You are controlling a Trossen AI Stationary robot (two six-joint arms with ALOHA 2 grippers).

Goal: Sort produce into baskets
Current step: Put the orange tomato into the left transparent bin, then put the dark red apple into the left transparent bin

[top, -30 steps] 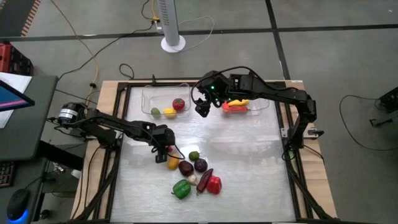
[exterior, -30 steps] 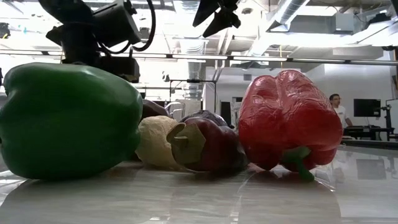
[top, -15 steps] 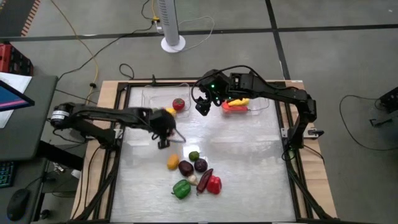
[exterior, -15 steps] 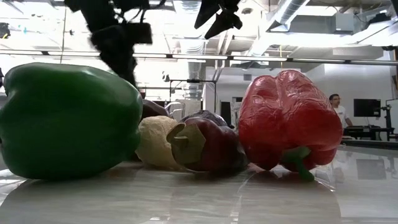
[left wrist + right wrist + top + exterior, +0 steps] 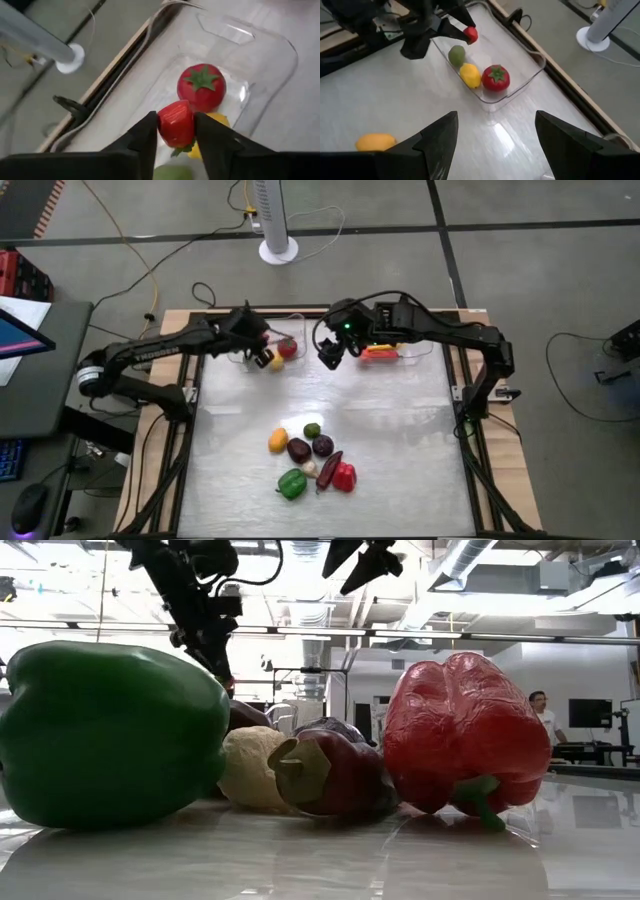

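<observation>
left hand up over the left basket by the far edge of the counter, fingers pinched shut on a small red piece with a bit of green at its end. seen from the right wrist too, the small red piece held just above the left basket. already lying in that basket: a red tomato with a green top, a yellow piece touching it, and a green round piece next to the yellow one.

right hand up in the air between the two baskets, near the far edge, fingers spread wide, holding nothing. right basket just beside it toward the far right corner, with a red and yellow piece inside; hard to tell what kind.

rest of the produce in a bunch on the counter near the middle, closer to the near edge: an orange piece, a small green round one, two dark purple round ones side by side, a green pepper, a red pepper, a dark purple long one leaning against the red pepper, and a small pale piece between the green pepper and the purple ones.

far back in the room, a person standing.
</observation>
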